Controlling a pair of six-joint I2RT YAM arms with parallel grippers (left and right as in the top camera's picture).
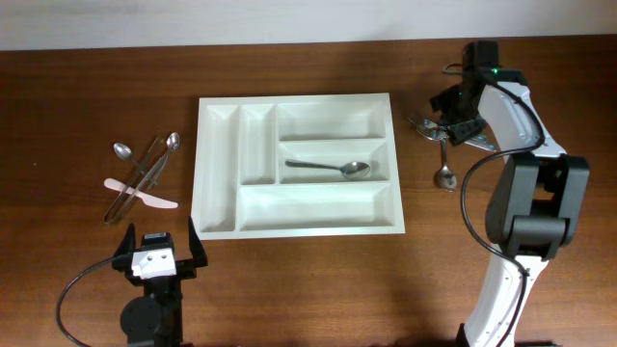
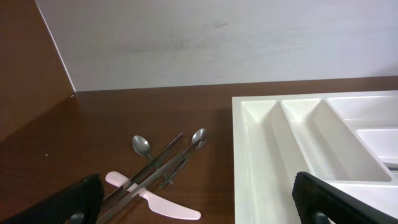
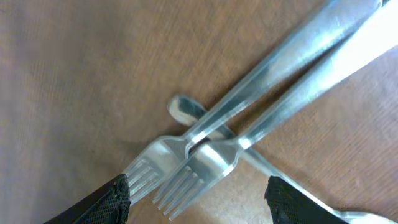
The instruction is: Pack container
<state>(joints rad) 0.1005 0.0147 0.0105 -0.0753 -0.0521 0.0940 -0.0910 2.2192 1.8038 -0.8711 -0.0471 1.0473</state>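
Note:
The white container (image 1: pixel 289 98) lies in the middle of the table, and one metal spoon (image 1: pixel 333 169) rests in a medium compartment on its right side. My right gripper (image 1: pixel 453 120) hangs low over a pile of cutlery to the right of the tray. In the right wrist view its jaws stand open (image 3: pixel 199 200), straddling the heads of two crossed forks (image 3: pixel 193 167). A spoon handle (image 3: pixel 186 111) lies under them. My left gripper (image 1: pixel 159 253) waits open near the front edge, left of the tray, with nothing between its fingers (image 2: pixel 68 205).
A second pile lies left of the tray: two small spoons (image 2: pixel 141 145), long metal pieces (image 2: pixel 155 171) and a pink plastic knife (image 2: pixel 168 205). The bowl of the spoon (image 1: pixel 443 176) under the forks sits beside the right pile. The tray's left rim (image 2: pixel 239 143) shows in the left wrist view.

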